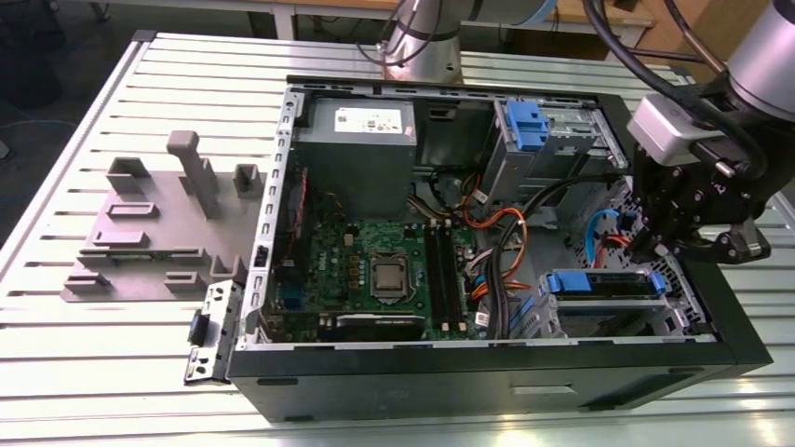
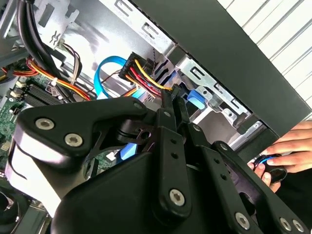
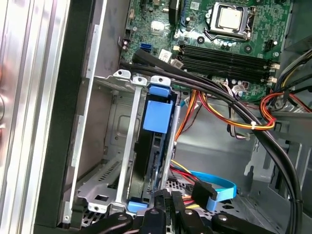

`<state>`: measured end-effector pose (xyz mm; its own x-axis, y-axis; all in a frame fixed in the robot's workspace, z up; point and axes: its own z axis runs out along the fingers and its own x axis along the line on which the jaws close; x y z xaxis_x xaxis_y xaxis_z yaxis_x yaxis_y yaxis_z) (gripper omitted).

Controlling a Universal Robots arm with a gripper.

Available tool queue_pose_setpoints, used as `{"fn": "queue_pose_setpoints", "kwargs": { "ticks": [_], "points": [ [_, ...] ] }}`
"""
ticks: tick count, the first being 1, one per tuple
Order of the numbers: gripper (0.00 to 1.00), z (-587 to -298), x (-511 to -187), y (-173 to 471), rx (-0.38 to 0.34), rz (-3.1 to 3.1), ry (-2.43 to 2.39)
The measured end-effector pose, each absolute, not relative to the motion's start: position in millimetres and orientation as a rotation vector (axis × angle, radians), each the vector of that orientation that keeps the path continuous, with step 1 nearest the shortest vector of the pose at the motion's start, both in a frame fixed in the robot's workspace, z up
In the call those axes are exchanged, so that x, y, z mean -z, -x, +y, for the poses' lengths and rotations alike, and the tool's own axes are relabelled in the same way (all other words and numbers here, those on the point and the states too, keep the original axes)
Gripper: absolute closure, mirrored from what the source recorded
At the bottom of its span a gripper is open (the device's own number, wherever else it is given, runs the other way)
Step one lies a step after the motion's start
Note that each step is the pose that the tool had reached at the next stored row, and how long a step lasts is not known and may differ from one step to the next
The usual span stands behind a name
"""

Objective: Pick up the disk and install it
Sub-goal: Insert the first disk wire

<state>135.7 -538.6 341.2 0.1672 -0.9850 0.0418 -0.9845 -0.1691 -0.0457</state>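
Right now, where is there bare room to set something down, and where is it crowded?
Bare slatted table lies in front of the grey fixture, and along the far edge behind the computer case. Crowded: inside the case, cables tangle between motherboard and drive bay, where the gripper hangs.

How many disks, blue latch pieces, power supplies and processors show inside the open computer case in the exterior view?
Disk: 1
Blue latch pieces: 3
Power supply: 1
Processor: 1
Total: 6

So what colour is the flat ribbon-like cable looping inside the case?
Light blue flat cable, clearest in the first wrist view.
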Motion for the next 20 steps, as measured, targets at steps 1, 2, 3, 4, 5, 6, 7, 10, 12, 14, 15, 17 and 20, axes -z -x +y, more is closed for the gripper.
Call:
{"fn": "queue_pose_setpoints", "kwargs": {
  "ticks": [1, 2, 3, 4, 5, 6, 7, 10, 12, 14, 15, 17, 20],
  "points": [
    [0.83, -540.1, -341.2, -135.6, 0.097, 2.020, 2.394],
    [0.83, -542.6, -340.9, -135.0, 0.098, 2.019, 2.393],
    [0.83, -543.6, -340.8, -134.5, 0.099, 2.019, 2.393],
    [0.83, -544.4, -340.6, -133.8, 0.100, 2.018, 2.392],
    [0.83, -545.0, -340.4, -132.5, 0.102, 2.018, 2.391],
    [0.83, -545.2, -340.0, -131.1, 0.104, 2.017, 2.390],
    [0.83, -545.3, -339.6, -130.0, 0.107, 2.018, 2.388],
    [0.83, -545.4, -338.1, -128.3, 0.113, 2.028, 2.374],
    [0.83, -545.4, -337.3, -127.4, 0.116, 2.039, 2.364],
    [0.83, -545.5, -336.6, -125.9, 0.118, 2.045, 2.357],
    [0.83, -545.6, -336.3, -124.9, 0.119, 2.046, 2.355],
    [0.83, -546.2, -336.1, -123.4, 0.123, 2.047, 2.352],
    [0.83, -546.7, -335.3, -122.3, 0.130, 2.050, 2.343]
  ]
}}
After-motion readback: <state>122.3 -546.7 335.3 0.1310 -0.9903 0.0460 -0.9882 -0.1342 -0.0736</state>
